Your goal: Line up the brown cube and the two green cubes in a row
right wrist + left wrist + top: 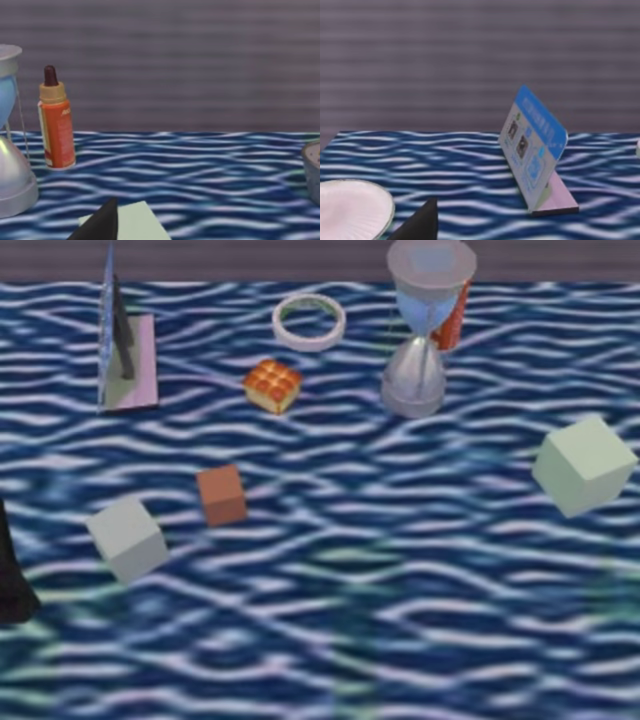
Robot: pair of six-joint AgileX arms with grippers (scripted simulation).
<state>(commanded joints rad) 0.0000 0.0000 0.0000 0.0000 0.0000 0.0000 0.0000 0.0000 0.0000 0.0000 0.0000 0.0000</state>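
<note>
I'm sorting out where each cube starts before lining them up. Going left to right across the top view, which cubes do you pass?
Smaller green cube → brown cube → orange-yellow bumpy cube → larger green cube, off toward the right edge.

A rendered simulation tabletop, not a real room: a table (400, 640) in a blue wave-patterned cover, a flat grey ribbed wall (470, 60) behind, probably a test scene of scattered props
</note>
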